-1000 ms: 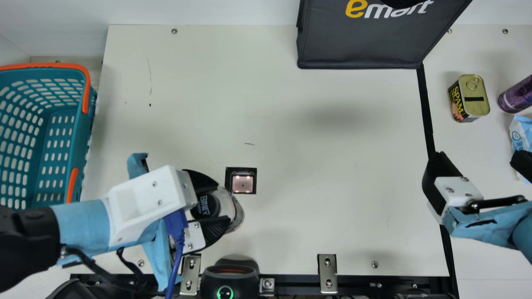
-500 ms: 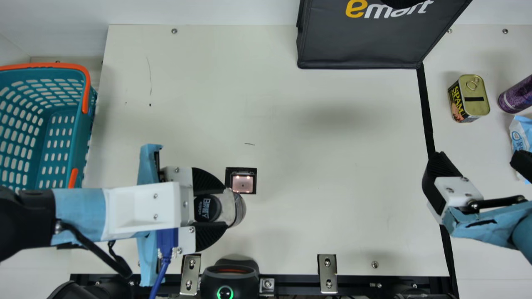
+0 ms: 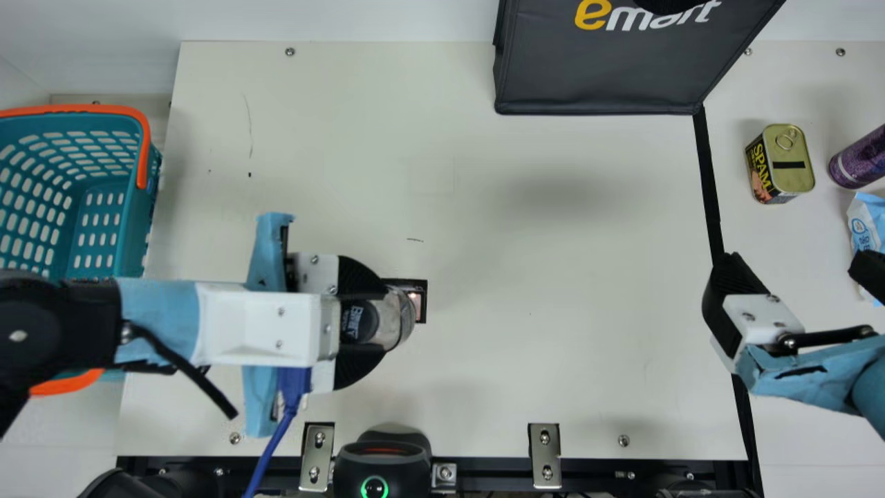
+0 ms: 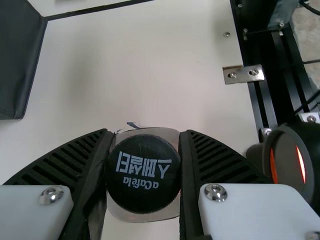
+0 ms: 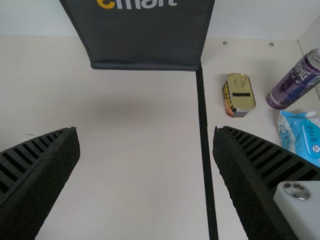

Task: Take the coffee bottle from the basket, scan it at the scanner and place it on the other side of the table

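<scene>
While the left pincer (image 3: 384,320) grips one coffee bottle (image 4: 143,173), the right pincer (image 3: 795,263) gapes; two cans (image 3: 792,173) stand upright.

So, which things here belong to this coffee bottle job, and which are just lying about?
Part of the job:
- coffee bottle
- basket
- lit scanner window
- table

Lying about:
- meat tin
- purple can
- blue-and-white packet
- black bag

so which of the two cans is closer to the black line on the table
The squarish, gold-topped can: it stands between the black line and the tall purple can, which is farther out.
</scene>
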Tool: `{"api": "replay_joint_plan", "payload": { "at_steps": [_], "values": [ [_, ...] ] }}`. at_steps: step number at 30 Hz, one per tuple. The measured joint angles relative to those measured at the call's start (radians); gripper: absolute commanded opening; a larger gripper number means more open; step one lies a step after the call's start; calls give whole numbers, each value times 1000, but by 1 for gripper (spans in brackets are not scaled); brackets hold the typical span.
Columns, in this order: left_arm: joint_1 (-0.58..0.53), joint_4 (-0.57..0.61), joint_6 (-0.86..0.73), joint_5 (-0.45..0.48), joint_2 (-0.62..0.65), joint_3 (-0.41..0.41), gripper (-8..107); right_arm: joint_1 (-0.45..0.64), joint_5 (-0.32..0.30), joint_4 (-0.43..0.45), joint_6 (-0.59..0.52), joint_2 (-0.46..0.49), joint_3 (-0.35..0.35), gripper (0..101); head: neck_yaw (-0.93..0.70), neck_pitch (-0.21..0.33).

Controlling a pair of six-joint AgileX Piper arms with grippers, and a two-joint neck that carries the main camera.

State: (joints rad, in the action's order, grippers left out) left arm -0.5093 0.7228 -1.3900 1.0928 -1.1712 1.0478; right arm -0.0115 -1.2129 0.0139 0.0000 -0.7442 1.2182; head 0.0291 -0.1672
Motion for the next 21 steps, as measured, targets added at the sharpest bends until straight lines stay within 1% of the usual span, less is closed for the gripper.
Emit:
{"api": "replay_joint_plan", "payload": {
  "at_steps": [6, 12, 21],
  "values": [
    [-99, -30, 86, -102, -89, 51, -8, 0, 0, 0, 0, 0, 0, 95, 0, 0],
    [-175, -64, 171, -205, -194, 108, -8, 0, 0, 0, 0, 0, 0, 95, 0, 0],
    [-232, -100, 297, -309, -356, 194, -8, 0, 0, 0, 0, 0, 0, 95, 0, 0]
  ]
}}
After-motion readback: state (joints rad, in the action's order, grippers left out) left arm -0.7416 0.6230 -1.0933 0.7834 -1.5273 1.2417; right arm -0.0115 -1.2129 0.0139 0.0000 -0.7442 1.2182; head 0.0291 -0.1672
